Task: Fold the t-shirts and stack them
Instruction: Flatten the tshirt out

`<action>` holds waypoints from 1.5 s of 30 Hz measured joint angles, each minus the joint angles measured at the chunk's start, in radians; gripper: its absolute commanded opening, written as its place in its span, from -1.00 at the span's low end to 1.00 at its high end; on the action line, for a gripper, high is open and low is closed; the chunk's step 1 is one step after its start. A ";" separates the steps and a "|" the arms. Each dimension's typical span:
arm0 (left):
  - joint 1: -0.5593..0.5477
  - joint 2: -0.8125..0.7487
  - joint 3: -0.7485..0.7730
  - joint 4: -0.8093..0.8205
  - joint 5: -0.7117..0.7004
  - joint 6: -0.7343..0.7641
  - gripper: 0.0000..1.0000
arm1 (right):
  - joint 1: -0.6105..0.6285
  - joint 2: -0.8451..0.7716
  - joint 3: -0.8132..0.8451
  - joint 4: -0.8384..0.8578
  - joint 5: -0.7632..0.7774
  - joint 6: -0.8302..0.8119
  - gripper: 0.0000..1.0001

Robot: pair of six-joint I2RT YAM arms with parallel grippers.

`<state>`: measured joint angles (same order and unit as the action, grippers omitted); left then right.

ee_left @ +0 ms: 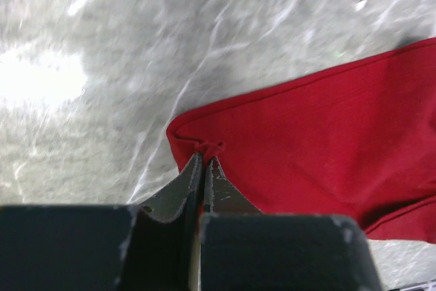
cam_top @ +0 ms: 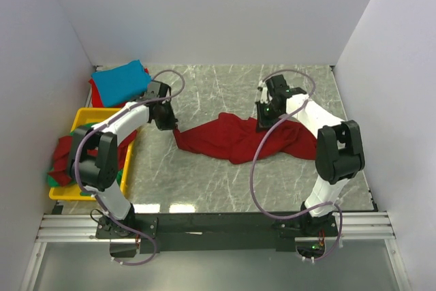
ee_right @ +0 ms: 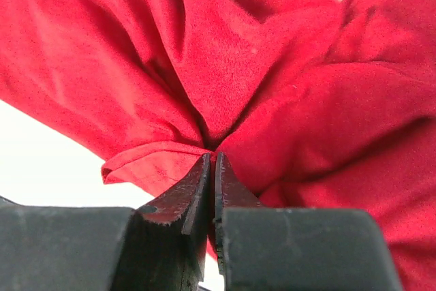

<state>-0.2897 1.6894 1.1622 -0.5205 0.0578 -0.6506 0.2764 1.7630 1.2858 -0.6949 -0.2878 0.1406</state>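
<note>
Fingers of the left gripper point(ee_left: 204, 160) are pressed together on a corner of the dark red t-shirt point(ee_left: 320, 127), pinching a tuck of hem. Those of the right gripper point(ee_right: 212, 157) are closed on a bunched fold near its middle. That one shirt lies crumpled between both and further right. One folded turquoise t-shirt point(cam_top: 121, 81) sits far left, behind one yellow tray point(cam_top: 87, 117) holding a heap of red and green cloth point(cam_top: 61, 158).
</note>
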 measured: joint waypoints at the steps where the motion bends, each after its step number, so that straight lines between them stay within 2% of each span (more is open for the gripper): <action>1: 0.000 0.008 0.016 -0.004 0.001 -0.001 -0.99 | -0.005 -0.003 0.019 -0.012 0.007 0.000 -0.85; 9: 0.000 0.056 0.175 -0.011 0.010 -0.001 -0.99 | -0.050 -0.071 0.203 -0.070 0.055 0.003 -0.86; 16: 0.008 0.065 0.260 -0.027 0.029 -0.017 -0.99 | -0.087 -0.105 0.282 -0.113 0.097 0.008 -0.86; 21: 0.049 0.119 0.372 -0.048 0.056 -0.036 -0.99 | -0.161 -0.106 0.372 -0.150 0.123 0.042 -0.88; 25: 0.102 0.174 0.481 -0.051 0.086 -0.064 -0.99 | -0.225 -0.106 0.492 -0.170 0.146 0.066 -0.91; 29: 0.145 0.233 0.629 -0.074 0.106 -0.083 -0.99 | -0.271 -0.102 0.681 -0.193 0.194 0.090 -1.00; 35: 0.174 0.276 0.803 -0.082 0.141 -0.127 -0.99 | -0.308 -0.077 0.922 -0.176 0.233 0.128 -1.00; 39: 0.184 0.276 0.840 -0.072 0.159 -0.148 -0.99 | -0.320 -0.084 0.954 -0.123 0.251 0.151 -1.00; 45: 0.188 0.262 0.841 -0.093 0.164 -0.156 -0.99 | -0.320 -0.143 0.905 -0.031 0.271 0.167 -1.00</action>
<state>-0.1020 1.9518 2.0033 -0.6132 0.2222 -0.8066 -0.0437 1.6199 2.1906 -0.7261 -0.0170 0.3073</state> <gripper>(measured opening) 0.049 0.087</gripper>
